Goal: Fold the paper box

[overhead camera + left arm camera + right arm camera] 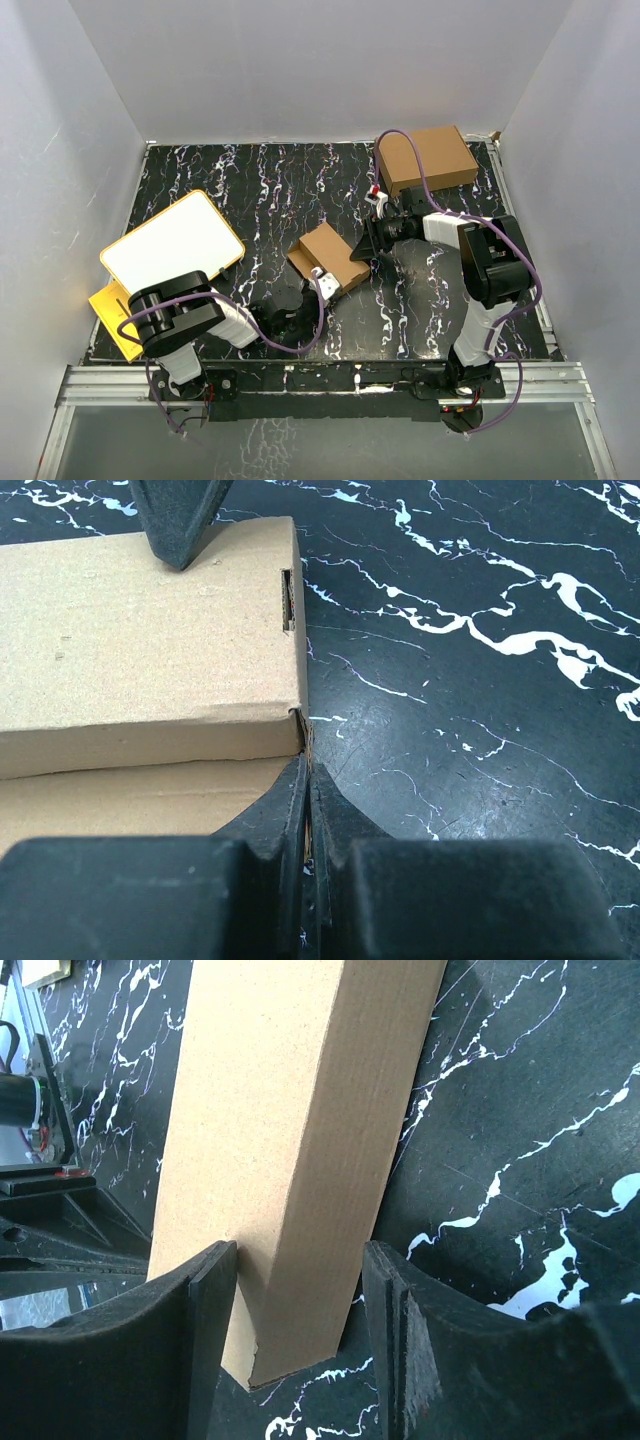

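Top external: you are looking at the small oblong paper box [330,256] of plain brown cardboard, lying at an angle near the middle of the black, white-veined bench [250,190]. Your left gripper [318,285] is meeting it at the near corner and your right gripper [368,243] at its right end.

Left wrist: the left gripper is sitting clenched, its fingers [285,810] pressed together at the box's corner and pinching a thin sliver of cardboard. A flat lower flap is running off to the left below the box wall. A narrow slot is showing in the top face beside that corner. A dark fingertip is overlapping the far edge of the top face.

Right wrist: the right gripper is closing, jaws straddling the box's end. One finger is touching the broad lit face; the other is sitting just clear of the shaded side.

Well apart: a larger brown cardboard box [425,158] is sitting at the far right corner, and a white board with a yellow rim [172,243] is lying at the left.
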Motion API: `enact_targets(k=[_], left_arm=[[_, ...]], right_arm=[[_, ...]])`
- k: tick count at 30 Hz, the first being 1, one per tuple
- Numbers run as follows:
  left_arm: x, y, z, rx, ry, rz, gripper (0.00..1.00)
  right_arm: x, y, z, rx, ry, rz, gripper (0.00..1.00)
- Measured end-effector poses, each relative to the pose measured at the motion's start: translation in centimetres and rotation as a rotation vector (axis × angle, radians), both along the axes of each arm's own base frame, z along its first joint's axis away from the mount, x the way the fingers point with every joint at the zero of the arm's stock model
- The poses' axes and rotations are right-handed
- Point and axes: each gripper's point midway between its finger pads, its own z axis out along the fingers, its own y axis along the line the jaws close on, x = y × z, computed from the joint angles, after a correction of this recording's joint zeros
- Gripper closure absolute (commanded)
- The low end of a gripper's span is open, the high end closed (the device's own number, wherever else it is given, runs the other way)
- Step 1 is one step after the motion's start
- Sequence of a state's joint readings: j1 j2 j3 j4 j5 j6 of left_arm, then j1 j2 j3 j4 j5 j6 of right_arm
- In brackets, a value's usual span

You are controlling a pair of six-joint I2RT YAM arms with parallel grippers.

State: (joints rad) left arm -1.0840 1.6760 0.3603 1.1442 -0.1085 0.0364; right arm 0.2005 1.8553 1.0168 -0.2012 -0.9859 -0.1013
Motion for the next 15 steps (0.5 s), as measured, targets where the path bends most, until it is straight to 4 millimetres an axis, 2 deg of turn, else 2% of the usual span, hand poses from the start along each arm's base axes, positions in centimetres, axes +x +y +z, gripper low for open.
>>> enact_targets(k=[15], left_arm=[[0.13,0.05,0.21,-0.019,0.008,0.018,1.00]], right_arm=[[0.08,-0.04,0.02,-0.006,0.015,-0.004,0.49]])
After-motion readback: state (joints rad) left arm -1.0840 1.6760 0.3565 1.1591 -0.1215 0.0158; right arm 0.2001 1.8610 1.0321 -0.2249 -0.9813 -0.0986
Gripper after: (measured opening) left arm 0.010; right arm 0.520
